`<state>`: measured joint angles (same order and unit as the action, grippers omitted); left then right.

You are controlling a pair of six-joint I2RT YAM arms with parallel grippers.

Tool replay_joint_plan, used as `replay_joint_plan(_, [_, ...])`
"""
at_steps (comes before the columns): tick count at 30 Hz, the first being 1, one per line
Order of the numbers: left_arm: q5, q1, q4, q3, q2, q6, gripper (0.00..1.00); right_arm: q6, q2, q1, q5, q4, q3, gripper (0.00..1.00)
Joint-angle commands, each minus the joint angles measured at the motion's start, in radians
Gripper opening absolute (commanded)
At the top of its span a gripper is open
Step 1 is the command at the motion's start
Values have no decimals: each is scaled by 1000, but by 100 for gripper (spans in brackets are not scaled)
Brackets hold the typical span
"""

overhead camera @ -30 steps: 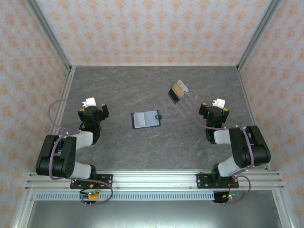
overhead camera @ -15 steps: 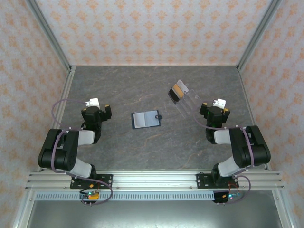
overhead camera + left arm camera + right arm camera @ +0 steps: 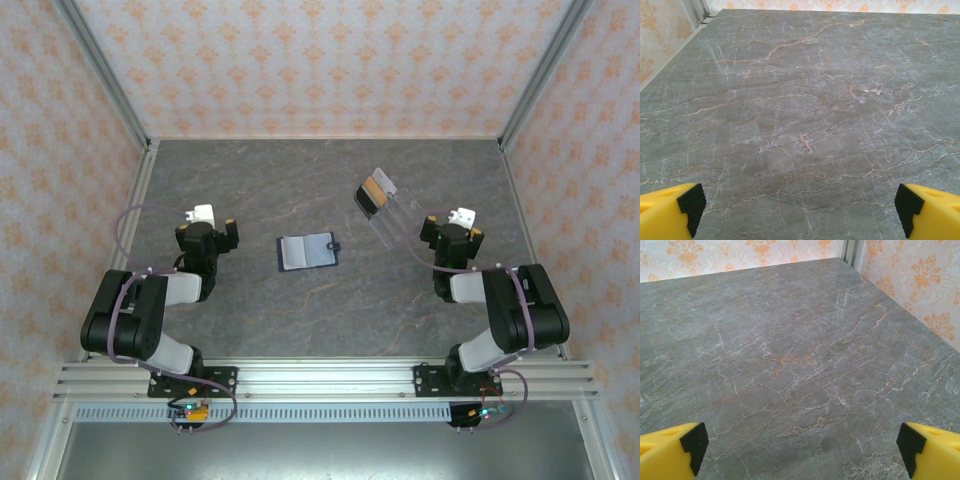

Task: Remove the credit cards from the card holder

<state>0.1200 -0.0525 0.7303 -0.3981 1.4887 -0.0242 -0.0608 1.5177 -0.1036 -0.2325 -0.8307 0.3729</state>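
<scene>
Left gripper [image 3: 208,228] first: from the top camera its jaws are spread wide and not gripping anything. The card holder [image 3: 308,251] lies flat and opened up on the table [image 3: 300,180], off to that gripper's right, between my two arms. Right gripper [image 3: 452,228] is spread wide too. The cards [image 3: 400,215] lie in a neat row just ahead of it and to its left, brown-orange card [image 3: 373,193] in the middle, well apart from the card holder. Left wrist cam: left gripper [image 3: 800,205] wide open, grey marbled tabletop between the black pads [image 3: 690,202]. Right wrist cam: right gripper [image 3: 802,447] looks the same, pads [image 3: 692,440] far apart over bare table.
</scene>
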Motion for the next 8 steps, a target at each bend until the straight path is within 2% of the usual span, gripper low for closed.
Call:
replay_joint_plan(1, [36, -1, 19, -25, 7, 22, 100, 19, 9, 7, -17, 2, 23, 99])
replay_joint_plan(8, [20, -1, 18, -27, 10, 26, 100, 28, 4, 24, 7, 15, 28, 99])
